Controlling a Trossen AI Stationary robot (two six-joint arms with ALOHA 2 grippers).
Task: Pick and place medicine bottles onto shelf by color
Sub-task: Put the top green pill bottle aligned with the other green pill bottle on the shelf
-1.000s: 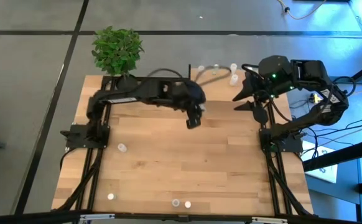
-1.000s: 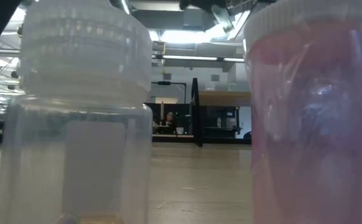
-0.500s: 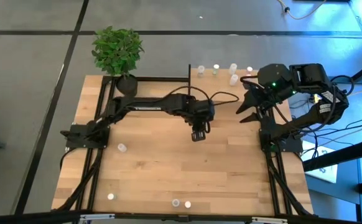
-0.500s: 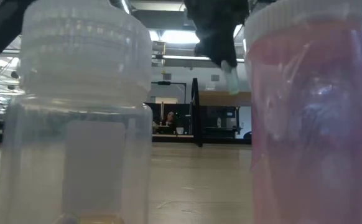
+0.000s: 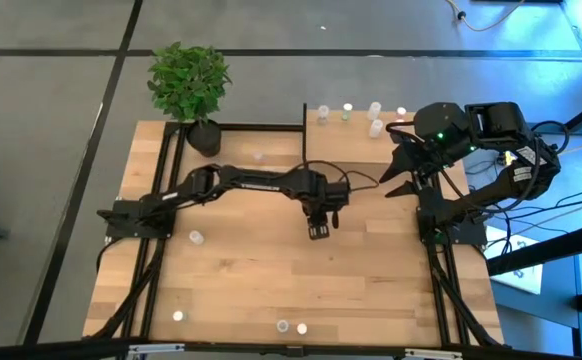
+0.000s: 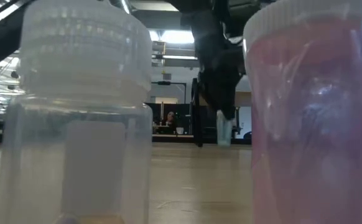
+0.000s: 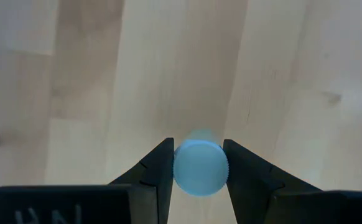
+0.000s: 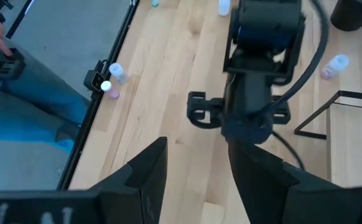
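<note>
My left gripper (image 5: 319,229) is over the middle of the table, shut on a small translucent bottle with a pale blue cap (image 7: 198,169). The bottle also shows in the low view (image 6: 223,129), hanging close over the tabletop. My right gripper (image 5: 397,172) is open and empty, raised at the table's right by the shelf (image 5: 361,146). The shelf stands at the far middle, with several bottles (image 5: 375,110) along its far side. Loose bottles stand on the table at the left (image 5: 197,238) and near the front edge (image 5: 283,327). My left gripper pinches the bottle at its cap (image 7: 180,169) between its two fingers (image 7: 158,171). The fingers come from above and point down. The bottle hangs upright below them (image 6: 223,134), just over the tabletop. I cannot tell whether its bottom touches the wood.
A potted plant (image 5: 188,82) stands at the far left corner. One bottle (image 5: 260,156) lies behind the left arm. A white-capped bottle (image 6: 84,112) and a pink bottle (image 6: 311,112) stand right before the low camera. A person's leg (image 8: 25,106) shows beyond the near edge.
My left gripper has carried the blue-capped bottle from beside the shelf toward the table's near edge and down. In the low view the bottle has come from the top of the picture to just above the tabletop, now upright.
</note>
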